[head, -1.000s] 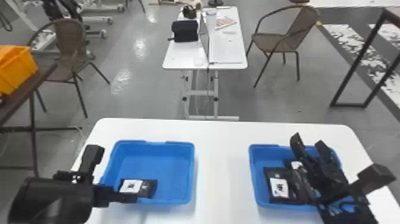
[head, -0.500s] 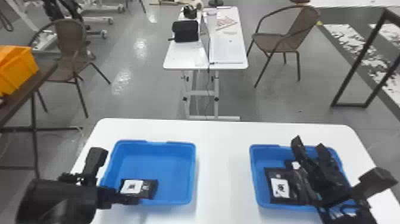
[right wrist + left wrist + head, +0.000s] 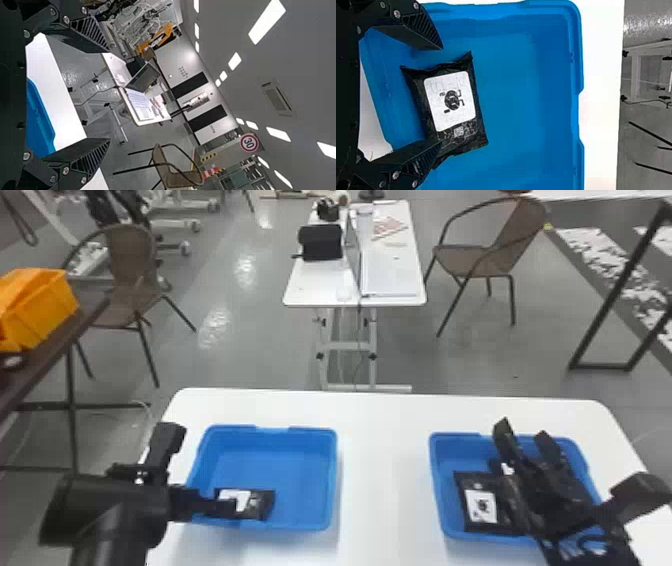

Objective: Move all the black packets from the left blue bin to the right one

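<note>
Since the left gripper (image 3: 441,95) edged forward, its spread fingers flank the lone packet (image 3: 451,103) in the left bin (image 3: 574,59), so gripping seems next; the right gripper (image 3: 109,95) hangs open near the right bin (image 3: 443,500)

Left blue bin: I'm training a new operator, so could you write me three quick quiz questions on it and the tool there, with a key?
1. Multiple choice. How many black packets lie in the left blue bin?
a) none
b) one
c) four

2. True or false: the left tool is open, with its two fingers apart.

3. Fill in the missing word: the large label on the packet in that bin has a ____ background.

Key: 1. b; 2. true; 3. white
</note>
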### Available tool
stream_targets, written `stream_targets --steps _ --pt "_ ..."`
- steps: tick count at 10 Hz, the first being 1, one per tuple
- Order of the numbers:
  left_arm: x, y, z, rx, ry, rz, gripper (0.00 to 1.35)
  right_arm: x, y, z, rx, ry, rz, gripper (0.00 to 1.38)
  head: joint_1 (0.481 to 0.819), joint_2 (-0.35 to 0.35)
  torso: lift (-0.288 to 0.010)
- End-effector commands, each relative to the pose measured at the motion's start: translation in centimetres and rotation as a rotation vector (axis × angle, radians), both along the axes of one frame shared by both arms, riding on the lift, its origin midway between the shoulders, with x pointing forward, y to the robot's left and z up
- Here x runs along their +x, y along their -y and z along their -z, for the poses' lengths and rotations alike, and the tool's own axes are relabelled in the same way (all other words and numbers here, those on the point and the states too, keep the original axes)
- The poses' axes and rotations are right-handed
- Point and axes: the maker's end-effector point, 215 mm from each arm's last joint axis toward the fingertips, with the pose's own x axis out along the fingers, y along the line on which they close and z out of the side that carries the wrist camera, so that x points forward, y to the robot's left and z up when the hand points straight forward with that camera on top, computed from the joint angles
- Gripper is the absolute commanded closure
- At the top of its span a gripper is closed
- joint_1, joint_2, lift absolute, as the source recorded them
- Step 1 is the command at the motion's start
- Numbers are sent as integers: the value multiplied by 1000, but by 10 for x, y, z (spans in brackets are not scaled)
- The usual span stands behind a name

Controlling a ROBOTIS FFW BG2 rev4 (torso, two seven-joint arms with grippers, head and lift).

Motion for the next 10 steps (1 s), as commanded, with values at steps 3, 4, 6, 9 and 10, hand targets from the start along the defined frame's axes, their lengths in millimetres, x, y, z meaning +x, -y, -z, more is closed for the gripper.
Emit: stream_targets --steps 3,4,6,9,10 --pt "3 6 26 3 -12 8 200 -1 -1 2 16 0 -6 242 695 78 0" --pt "11 3 30 34 20 7 240 -1 -3 2 21 3 -13 242 695 79 0" --pt "22 2 41 60 53 -12 401 0 -6 2 26 8 -26 242 695 86 0" --pt "21 4 51 59 9 13 443 2 -8 -1 32 16 -33 242 695 81 0" --pt "25 0 47 62 15 7 361 2 -8 -1 35 17 -33 242 695 81 0"
